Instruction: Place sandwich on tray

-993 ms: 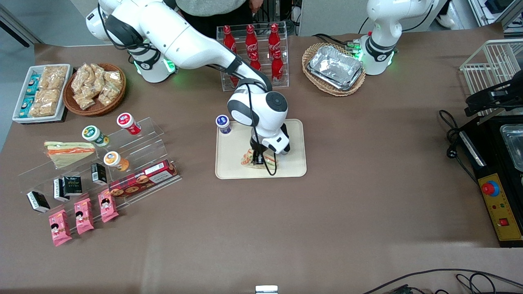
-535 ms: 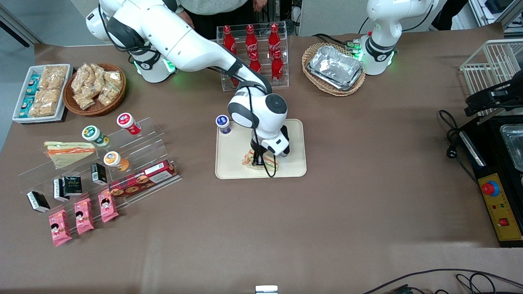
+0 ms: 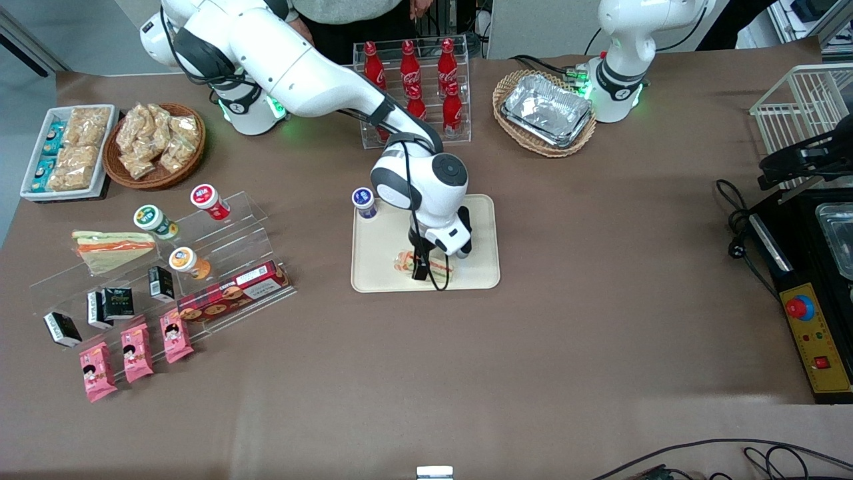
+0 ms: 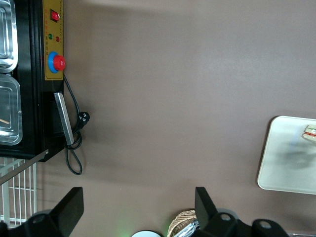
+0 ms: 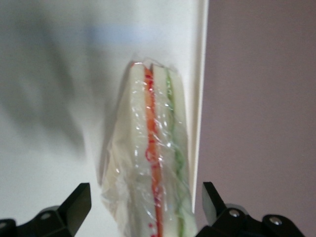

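OK, I see the sandwich (image 5: 153, 163) lying on the tray (image 3: 380, 240), in the part nearest the front camera, close along the rim. Its long axis runs parallel to that rim, red and green filling stripes facing up. The gripper (image 5: 145, 210) hangs above it, fingers (image 5: 74, 205) spread wide either side, holding nothing. Purple-lidded cup (image 3: 364, 201) sits at a tray corner.

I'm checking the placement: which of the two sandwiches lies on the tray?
The small wrapped sandwich with red and green filling, on the beige tray under the open gripper. The larger one sits on the acrylic rack.
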Tool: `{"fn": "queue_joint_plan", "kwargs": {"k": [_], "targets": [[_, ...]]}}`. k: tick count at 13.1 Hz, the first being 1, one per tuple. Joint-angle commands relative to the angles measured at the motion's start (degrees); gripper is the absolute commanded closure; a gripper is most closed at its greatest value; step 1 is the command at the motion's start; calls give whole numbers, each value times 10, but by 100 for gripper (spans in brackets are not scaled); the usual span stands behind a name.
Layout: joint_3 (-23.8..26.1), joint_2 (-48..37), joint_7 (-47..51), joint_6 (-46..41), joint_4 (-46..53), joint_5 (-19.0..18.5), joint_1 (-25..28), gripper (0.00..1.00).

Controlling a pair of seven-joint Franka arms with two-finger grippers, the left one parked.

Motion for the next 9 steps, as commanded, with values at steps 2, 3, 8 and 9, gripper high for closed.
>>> {"fn": "queue_joint_plan", "kwargs": {"k": [2, 3, 8, 9], "targets": [[4, -61, 9, -16, -2, 36, -37, 0], [4, -84, 7, -25, -2, 62, -50, 0], [2, -186, 10, -107, -1, 154, -117, 0], [-1, -208, 11, -123, -1, 173, -132, 0]]}}
